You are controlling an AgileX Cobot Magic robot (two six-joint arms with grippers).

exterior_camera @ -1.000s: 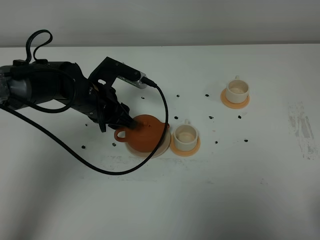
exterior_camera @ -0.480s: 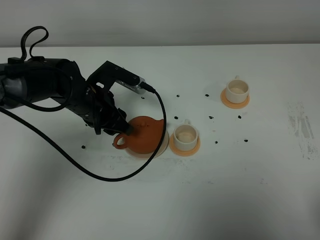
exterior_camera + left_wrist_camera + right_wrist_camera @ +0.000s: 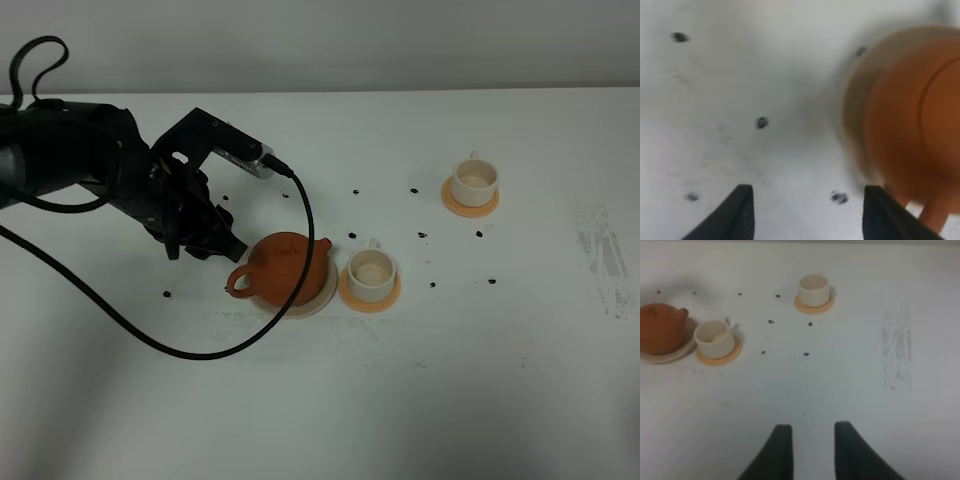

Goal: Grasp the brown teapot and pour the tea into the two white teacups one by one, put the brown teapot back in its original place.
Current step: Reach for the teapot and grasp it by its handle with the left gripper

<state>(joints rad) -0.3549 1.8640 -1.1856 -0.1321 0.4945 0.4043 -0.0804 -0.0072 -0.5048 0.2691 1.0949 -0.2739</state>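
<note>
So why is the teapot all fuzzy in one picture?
Left wrist view: the brown teapot is smeared and out of focus, probably because it is too close to the camera. Exterior high view: it looks sharp, with only soft shadows. Right wrist view: it is slightly hazy, but its shape is clear.

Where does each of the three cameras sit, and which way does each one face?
Exterior high: mounted high, looking down on the white table; it shows the left arm and the left gripper near the brown teapot.
Left wrist: on the left arm, looking down past two spread fingertips at the table and the teapot.
Right wrist: on the right arm, looking across the table past the right gripper toward the two white teacups.
Shared: all three views show the teapot; exterior high and right wrist both show both cups.
</note>
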